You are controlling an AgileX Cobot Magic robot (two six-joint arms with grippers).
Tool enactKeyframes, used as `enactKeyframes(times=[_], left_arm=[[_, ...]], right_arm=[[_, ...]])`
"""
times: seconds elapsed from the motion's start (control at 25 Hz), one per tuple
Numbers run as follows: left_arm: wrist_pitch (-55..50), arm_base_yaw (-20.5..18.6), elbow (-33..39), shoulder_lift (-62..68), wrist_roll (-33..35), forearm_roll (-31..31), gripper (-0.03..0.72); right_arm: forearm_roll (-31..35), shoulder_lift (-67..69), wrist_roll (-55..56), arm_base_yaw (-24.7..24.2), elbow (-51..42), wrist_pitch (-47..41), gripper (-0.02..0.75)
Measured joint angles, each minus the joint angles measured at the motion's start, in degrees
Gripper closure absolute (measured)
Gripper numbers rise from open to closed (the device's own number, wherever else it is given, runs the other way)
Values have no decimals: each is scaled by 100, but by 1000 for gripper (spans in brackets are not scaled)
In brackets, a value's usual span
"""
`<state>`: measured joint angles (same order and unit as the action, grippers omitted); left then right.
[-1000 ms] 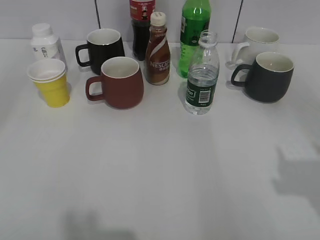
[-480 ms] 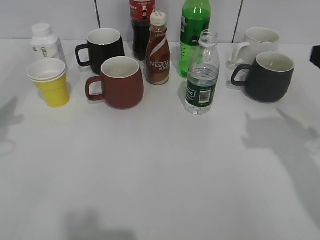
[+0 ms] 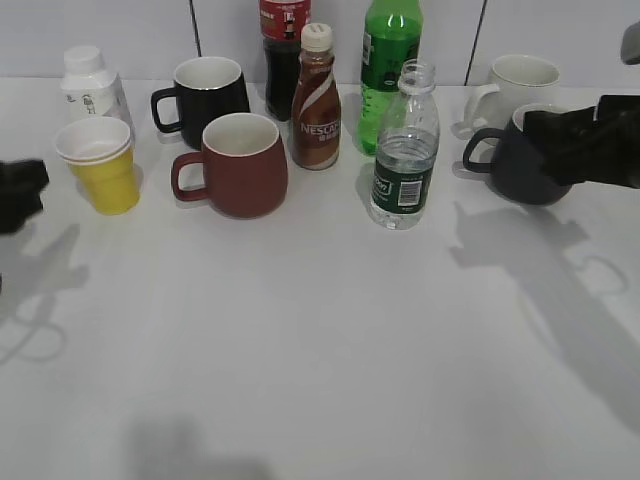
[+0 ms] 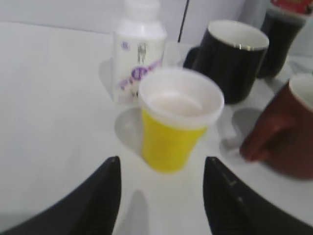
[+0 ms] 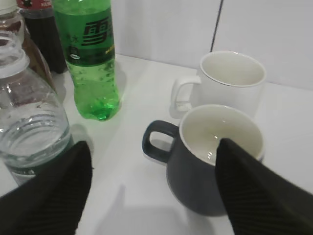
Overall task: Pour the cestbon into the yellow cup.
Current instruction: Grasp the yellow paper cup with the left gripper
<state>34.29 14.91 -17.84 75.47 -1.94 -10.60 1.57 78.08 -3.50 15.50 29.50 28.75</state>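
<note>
The cestbon [image 3: 404, 150], a clear uncapped bottle with a dark green label, stands upright right of the table's middle; it also shows at the left edge of the right wrist view [image 5: 27, 117]. The yellow cup [image 3: 99, 165] stands at the far left; in the left wrist view [image 4: 177, 120] it is just ahead of the jaws. My left gripper [image 4: 160, 164] is open and empty, a little short of the cup. My right gripper [image 5: 154, 147] is open and empty, to the right of the bottle, in front of a dark grey mug [image 5: 215, 156].
A dark red mug [image 3: 238, 165], a black mug [image 3: 205, 95], a brown Nescafe bottle [image 3: 316, 100], a green soda bottle [image 3: 389, 65], a cola bottle [image 3: 283, 50], a white bottle [image 3: 90, 85] and a white mug [image 3: 515, 85] crowd the back. The dark grey mug [image 3: 510, 165] stands at the right.
Both arms have come into the exterior view, the left from the left edge toward the yellow cup, the right from the right edge over the dark grey mug. No object has moved.
</note>
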Motion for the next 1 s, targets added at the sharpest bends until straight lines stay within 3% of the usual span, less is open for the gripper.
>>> enactKeyframes(times=[0.16,0.36,0.48,0.68,1.0], left_arm=[[1127,113,388,645,0,47,276],[2505,117,420,1606,0,745,274],[3271,117,420,2212,0,881,232],[3426,117,252,2967,2,627,123],[3498,117,-360,3370,281,532,109]], right_arm=[[-108,303,193,11,0,460,149],[-765,668,644,11,0,924,150],[-877,808,738,11,0,1208,150],[-940,960,755,11,0,1495,150],[-1108,1110,767,11,0,1768,150]])
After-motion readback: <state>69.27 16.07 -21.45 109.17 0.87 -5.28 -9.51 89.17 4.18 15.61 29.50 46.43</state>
